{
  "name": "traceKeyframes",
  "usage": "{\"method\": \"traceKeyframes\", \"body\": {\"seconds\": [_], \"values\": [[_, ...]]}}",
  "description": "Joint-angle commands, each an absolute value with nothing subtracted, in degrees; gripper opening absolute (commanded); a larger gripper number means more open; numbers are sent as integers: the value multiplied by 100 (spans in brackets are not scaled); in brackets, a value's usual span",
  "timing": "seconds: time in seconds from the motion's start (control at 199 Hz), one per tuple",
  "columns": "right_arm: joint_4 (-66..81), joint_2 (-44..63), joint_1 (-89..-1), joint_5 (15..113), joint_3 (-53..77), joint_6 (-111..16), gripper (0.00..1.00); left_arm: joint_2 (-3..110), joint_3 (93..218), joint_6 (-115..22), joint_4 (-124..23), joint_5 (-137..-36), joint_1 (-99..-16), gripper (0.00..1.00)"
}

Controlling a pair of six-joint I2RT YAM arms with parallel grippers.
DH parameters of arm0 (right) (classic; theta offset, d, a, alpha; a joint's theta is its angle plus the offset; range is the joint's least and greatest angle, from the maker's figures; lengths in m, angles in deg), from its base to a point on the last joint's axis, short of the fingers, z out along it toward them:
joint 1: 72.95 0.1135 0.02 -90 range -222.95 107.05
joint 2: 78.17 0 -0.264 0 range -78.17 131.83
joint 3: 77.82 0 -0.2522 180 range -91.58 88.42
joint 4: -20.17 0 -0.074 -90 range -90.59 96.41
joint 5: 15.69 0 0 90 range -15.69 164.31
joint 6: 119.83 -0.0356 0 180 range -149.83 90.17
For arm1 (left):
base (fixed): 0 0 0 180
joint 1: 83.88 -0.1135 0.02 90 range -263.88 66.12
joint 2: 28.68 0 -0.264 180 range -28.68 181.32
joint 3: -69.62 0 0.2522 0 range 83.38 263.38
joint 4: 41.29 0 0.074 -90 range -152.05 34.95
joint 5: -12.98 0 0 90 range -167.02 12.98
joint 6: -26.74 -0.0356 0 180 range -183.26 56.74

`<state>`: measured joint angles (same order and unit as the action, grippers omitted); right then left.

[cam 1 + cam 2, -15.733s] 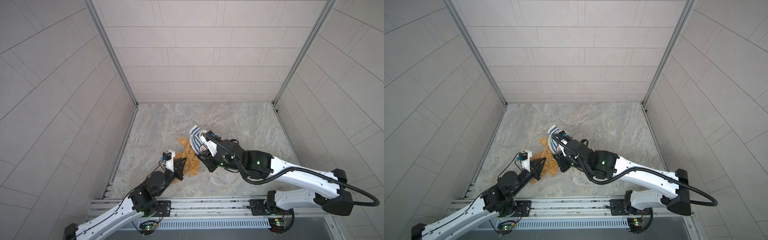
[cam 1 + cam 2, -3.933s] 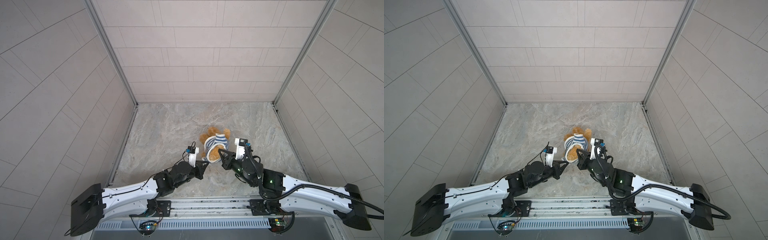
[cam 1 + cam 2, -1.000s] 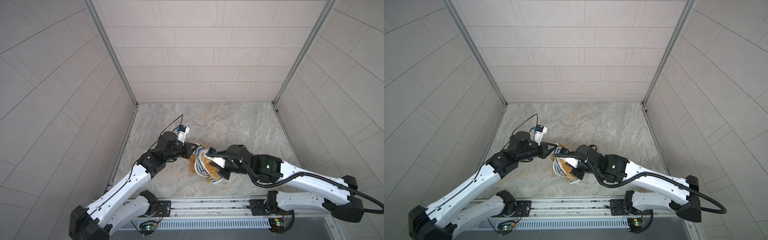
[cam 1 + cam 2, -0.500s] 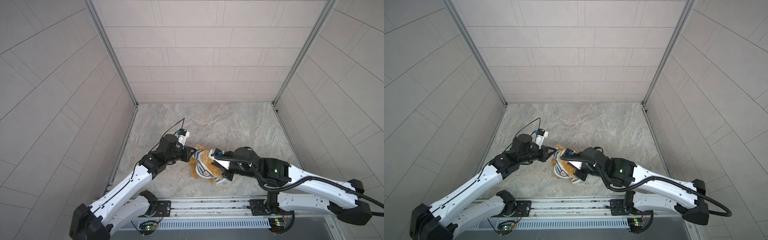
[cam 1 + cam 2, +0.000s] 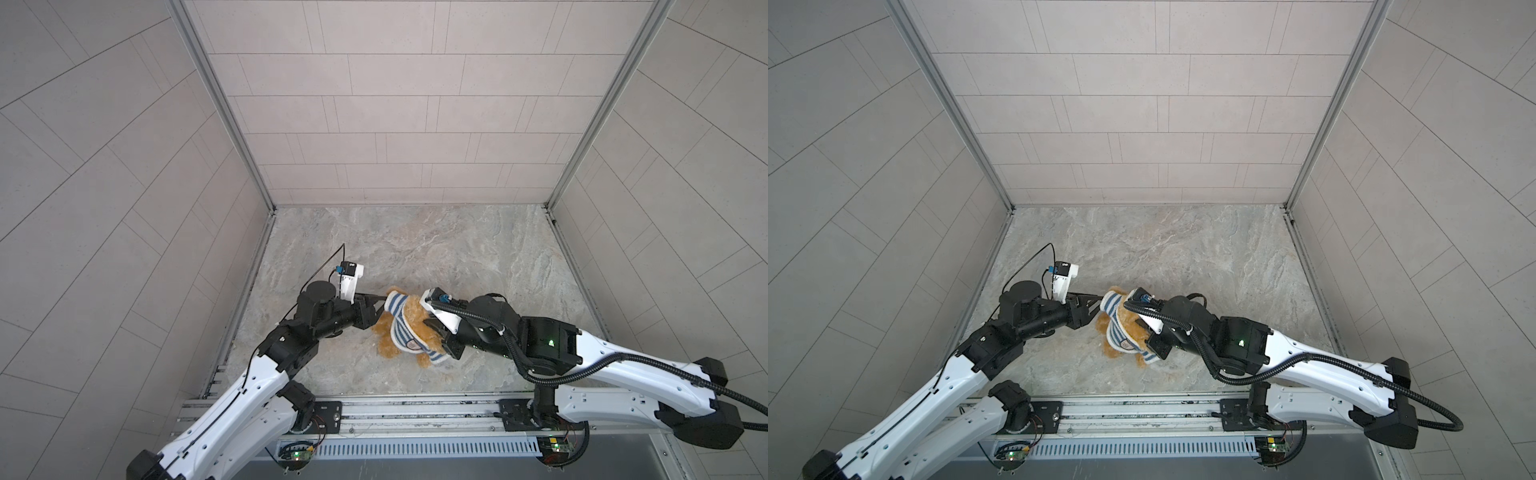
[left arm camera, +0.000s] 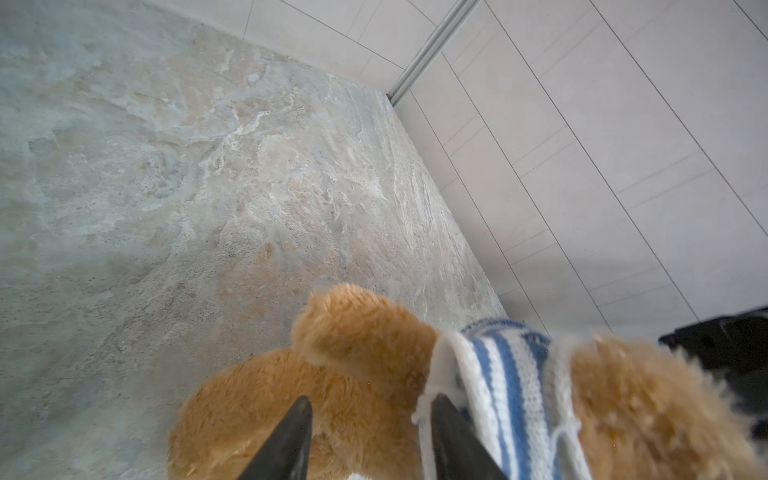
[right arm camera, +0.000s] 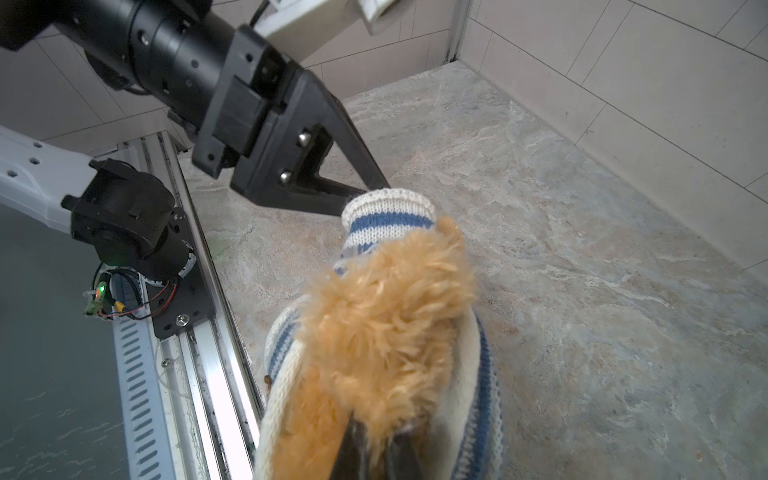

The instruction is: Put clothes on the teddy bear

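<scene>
The teddy bear [image 5: 415, 311] [image 5: 1134, 328] is held just above the marble floor near the front, between my two grippers. A blue-and-white striped shirt [image 5: 400, 328] [image 5: 1113, 332] is wrapped around its body, badge facing up. My left gripper [image 5: 380, 306] [image 5: 1098, 309] is open at the shirt's sleeve cuff [image 7: 386, 216]. In the left wrist view its fingers stand apart over the bear's fur [image 6: 353, 374], one tip touching the shirt's white edge [image 6: 511, 374]. My right gripper [image 5: 436, 332] [image 7: 376, 453] is shut on the bear's fur inside the shirt opening.
An aluminium rail [image 5: 415, 411] with the arm bases runs along the front edge. Tiled walls close in the floor on the left, right and back. Bare marble floor [image 5: 415, 249] stretches behind the bear.
My left gripper has gone from shut to open at the sleeve. The right arm has kept the bear nearly in place while still pinching it.
</scene>
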<state>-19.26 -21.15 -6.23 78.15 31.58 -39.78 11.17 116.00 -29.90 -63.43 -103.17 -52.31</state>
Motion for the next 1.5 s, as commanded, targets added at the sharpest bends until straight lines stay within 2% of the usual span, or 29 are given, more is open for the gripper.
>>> {"method": "traceKeyframes", "body": {"seconds": [0.0,0.065,0.16,0.441,0.597,0.807,1.023,1.179,1.244,1.289,1.374,1.495], "values": [[-1386,-2115,-600,8141,2961,-4498,0,586,11115,-2421,-5763,-10546,-5233,64],[-1221,-2110,-598,8199,2921,-4680,0,266,10802,-2147,-5441,-10663,-5219,71],[-1051,-2102,-605,8316,2878,-4916,0,-4,10462,-1772,-4970,-10901,-5152,75],[-961,-2161,-680,8489,2836,-5327,0,-403,10136,-1716,-4270,-10890,-4583,76],[-831,-2206,-677,8442,2807,-5404,0,85,10178,-1773,-3680,-10738,-4174,69],[-652,-2315,-677,8611,2916,-5507,0,616,10325,-2013,-3571,-10447,-3591,52],[-555,-2360,-677,8740,2971,-5539,0,759,10344,-1992,-3403,-10264,-3461,33],[-546,-2373,-678,8723,2956,-5540,0,727,10427,-2071,-3592,-10079,-3462,33],[-546,-2387,-678,8710,2956,-5555,0,683,10448,-2099,-3658,-9934,-3459,42],[-546,-2386,-677,8697,2945,-5557,0,646,10456,-2107,-3676,-9830,-3461,44],[-542,-2390,-677,8697,2946,-5557,0,651,10519,-2142,-3653,-9737,-3459,41],[-533,-2389,-677,8699,2936,-5569,0,732,10596,-2171,-3590,-9647,-3458,29]]}}
